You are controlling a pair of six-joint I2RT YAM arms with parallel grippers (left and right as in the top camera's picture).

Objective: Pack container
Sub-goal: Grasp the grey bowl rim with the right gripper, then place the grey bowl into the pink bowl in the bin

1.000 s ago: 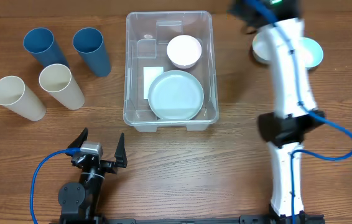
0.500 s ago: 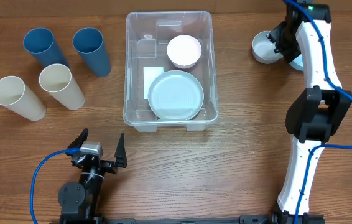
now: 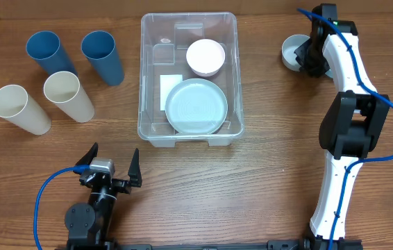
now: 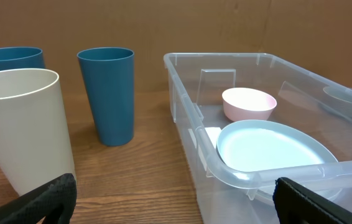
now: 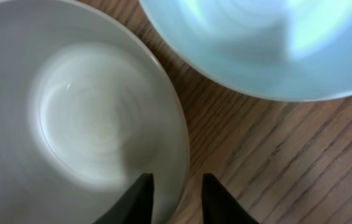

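Observation:
The container is a clear bin at the table's middle. It holds a pale pink bowl and a light blue plate; both also show in the left wrist view, with the container's rim near. My right gripper is at the far right, low over a white bowl. In the right wrist view its fingers are slightly apart and straddle the white bowl's rim, beside a light blue bowl. My left gripper is open and empty at the front left.
Two blue cups and two cream cups stand left of the container. The right arm partly hides the light blue bowl in the overhead view.
The right arm swung away from the container's far right corner and came down to the white bowl's right side. The left arm has not moved.

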